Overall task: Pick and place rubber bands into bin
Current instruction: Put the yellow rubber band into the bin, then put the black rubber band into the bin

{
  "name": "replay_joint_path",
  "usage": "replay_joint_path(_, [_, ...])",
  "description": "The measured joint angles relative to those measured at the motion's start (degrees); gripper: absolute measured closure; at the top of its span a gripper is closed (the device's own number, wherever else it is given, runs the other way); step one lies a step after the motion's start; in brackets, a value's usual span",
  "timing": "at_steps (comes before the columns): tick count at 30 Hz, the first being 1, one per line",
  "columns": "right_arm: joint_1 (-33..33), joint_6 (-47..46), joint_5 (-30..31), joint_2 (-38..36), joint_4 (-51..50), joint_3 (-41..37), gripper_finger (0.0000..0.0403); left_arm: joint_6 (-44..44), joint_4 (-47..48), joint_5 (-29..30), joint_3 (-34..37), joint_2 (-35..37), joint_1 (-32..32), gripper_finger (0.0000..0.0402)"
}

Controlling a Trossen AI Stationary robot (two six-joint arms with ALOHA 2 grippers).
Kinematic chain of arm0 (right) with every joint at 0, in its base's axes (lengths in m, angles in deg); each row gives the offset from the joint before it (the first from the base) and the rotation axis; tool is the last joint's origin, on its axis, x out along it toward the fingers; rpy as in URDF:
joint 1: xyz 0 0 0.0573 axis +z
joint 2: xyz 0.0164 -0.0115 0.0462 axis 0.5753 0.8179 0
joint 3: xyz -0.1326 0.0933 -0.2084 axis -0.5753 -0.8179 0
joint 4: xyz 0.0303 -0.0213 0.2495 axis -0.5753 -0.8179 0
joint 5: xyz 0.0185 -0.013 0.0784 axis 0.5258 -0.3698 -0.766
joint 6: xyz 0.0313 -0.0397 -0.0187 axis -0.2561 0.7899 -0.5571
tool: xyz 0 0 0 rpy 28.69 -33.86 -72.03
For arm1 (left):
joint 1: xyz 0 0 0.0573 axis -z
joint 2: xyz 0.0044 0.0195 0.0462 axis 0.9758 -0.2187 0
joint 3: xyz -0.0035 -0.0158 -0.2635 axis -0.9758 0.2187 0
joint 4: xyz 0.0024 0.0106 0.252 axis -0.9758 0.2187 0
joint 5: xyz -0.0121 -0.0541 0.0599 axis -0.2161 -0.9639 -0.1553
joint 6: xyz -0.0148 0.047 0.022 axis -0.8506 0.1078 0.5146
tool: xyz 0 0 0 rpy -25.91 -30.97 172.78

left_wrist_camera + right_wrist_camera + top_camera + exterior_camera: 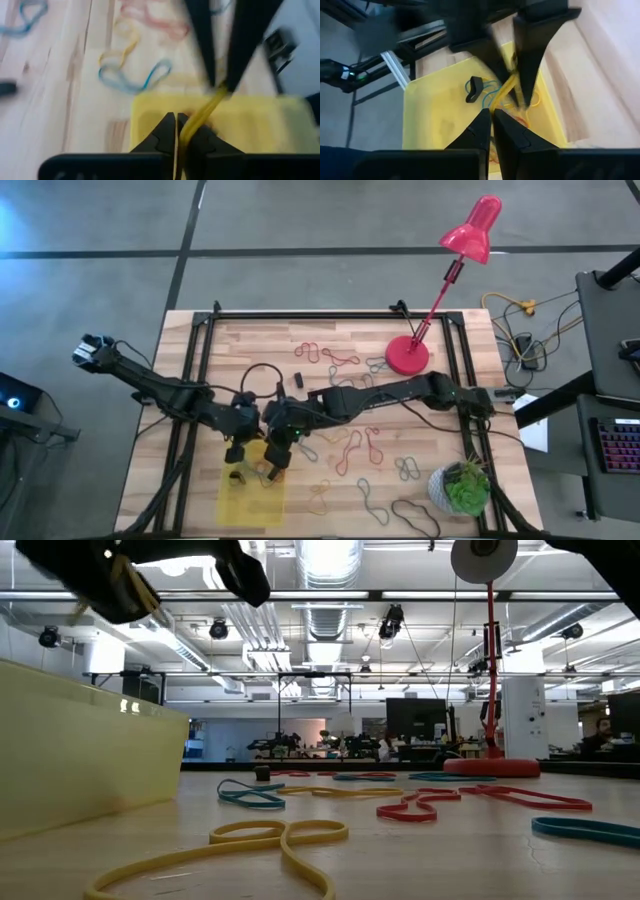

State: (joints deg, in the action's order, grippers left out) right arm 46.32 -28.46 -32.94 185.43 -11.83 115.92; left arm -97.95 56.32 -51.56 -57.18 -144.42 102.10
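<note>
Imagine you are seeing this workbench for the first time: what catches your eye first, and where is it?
Both grippers meet over the yellow bin at the table's front left, the left gripper and right gripper each shut on one yellow rubber band stretched between them. A pink desk lamp stands at the back right, with coloured rubber bands scattered across the wooden table.

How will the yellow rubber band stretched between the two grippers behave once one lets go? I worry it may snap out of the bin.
The yellow rubber band looks taut between the shut left gripper and the shut right gripper, so it would probably spring back on release. It is thin and likely light and floppy. Both grippers hang over the bin, so it should probably drop inside.
</note>
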Motion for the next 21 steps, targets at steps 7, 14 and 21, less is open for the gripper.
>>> replay_joint_path(7, [0.2, -3.3, -0.6, -0.2, -0.9, 0.0, 0.0376, -3.0, 11.9, -4.9, 0.0, 1.4, 0.6, 0.0401])
replay_joint_path(14, [0.5, -6.0, -1.8, -0.7, -0.8, 0.0, 0.0302, -4.8, 11.6, -7.0, 0.0, 2.7, 4.9, 0.0401])
replay_joint_path(21, [1.4, -4.4, -1.8, -1.6, -4.5, 0.4, 0.0241, -9.6, 11.7, -8.2, 0.0, 2.5, 9.8, 0.0401])
